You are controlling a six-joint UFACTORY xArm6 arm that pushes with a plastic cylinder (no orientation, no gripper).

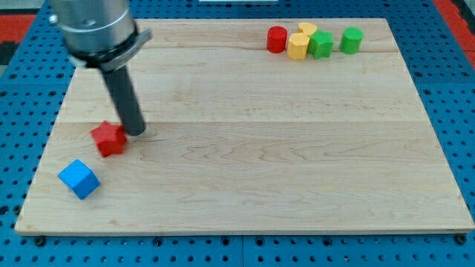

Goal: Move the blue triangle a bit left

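My tip (136, 132) rests on the wooden board (245, 148) touching, or all but touching, the upper right edge of a red block (110, 139) of irregular, star-like shape. There is no pincer here, only the bare rod, so nothing opens and nothing is held. Below and to the view's left of the red block, apart from it, lies a blue block (79, 179) near the board's lower left corner; it reads more as a cube than a triangle from here, but it is the only blue piece, so I take it as the task's thing. To do the step well, the tip should leave the red block, pass around to the blue block's right side, and press at mid-face so it slides straight left without turning. Only a short push: the board's edge is near. Far off at the top right sit a red cylinder (277, 39), two yellow blocks (299, 44), a green block (321, 44) and a green cylinder (351, 40), none of them in the way
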